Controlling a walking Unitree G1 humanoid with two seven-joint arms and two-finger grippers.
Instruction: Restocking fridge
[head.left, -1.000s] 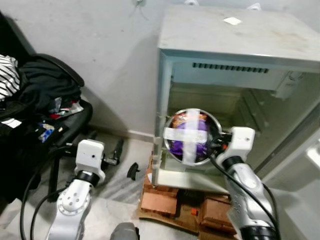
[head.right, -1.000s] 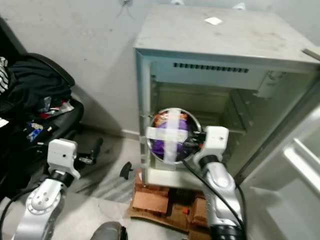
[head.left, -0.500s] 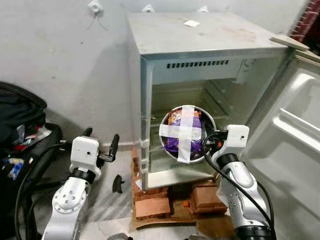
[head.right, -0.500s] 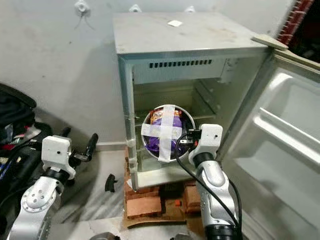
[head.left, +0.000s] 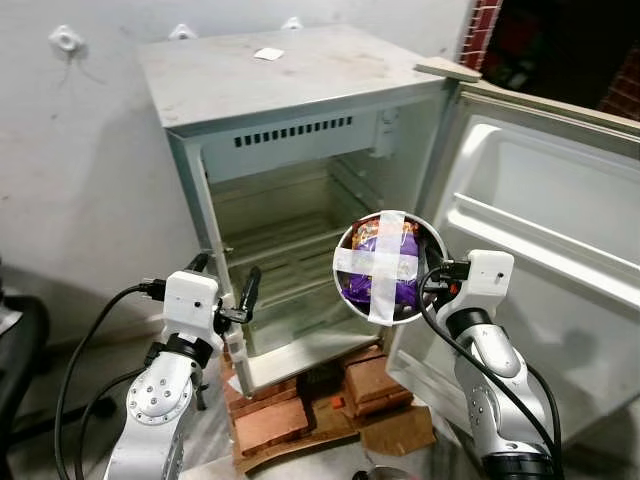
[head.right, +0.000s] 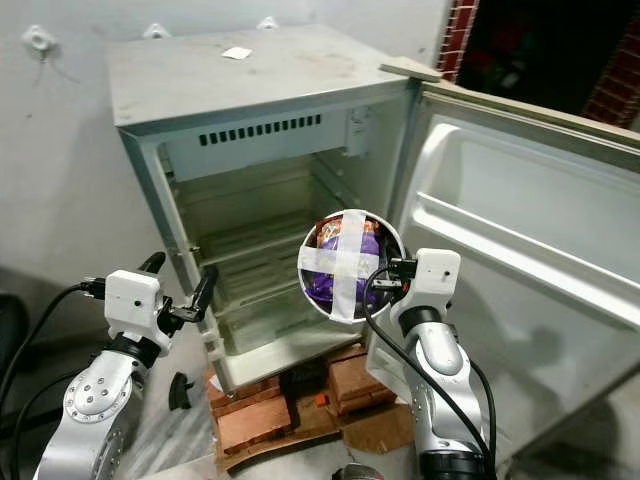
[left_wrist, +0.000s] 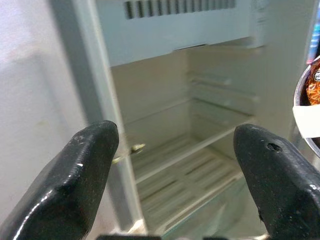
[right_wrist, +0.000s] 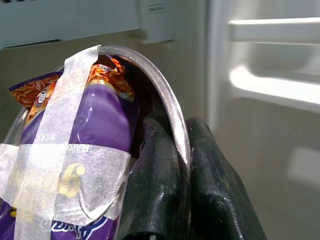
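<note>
A: What is different from a second ago?

B: Mostly the camera. The whole view has swung: the chair with clothes on the left is gone, and the fridge (head.left: 290, 200) now sits near the middle with its door (head.left: 545, 220) wide open on the right. The fridge itself has not moved, I judge; the robot has turned or stepped round towards the open door.

A: And the bowl?

B: The metal bowl (head.left: 388, 267), with a purple snack packet (right_wrist: 95, 130) taped in under a white cross of tape, is still held up by the right hand (right_wrist: 175, 150). Its two black fingers are closed tight on the bowl's rim, one inside and one outside. The bowl hangs in front of the open compartment, towards its right side, between the shelves and the door, and it is not yet on a shelf.

A: The left hand?

B: The left hand (left_wrist: 175, 165) is spread wide open and holds nothing. It is raised near the fridge's left front edge, looking in at the wire shelves (left_wrist: 200, 150), which look bare.

A: So what does that mean for restocking?

B: The robot now stands at an angle to the opening with nothing in the way, so the bowl looks ready to be carried inward and set on a shelf.
</note>
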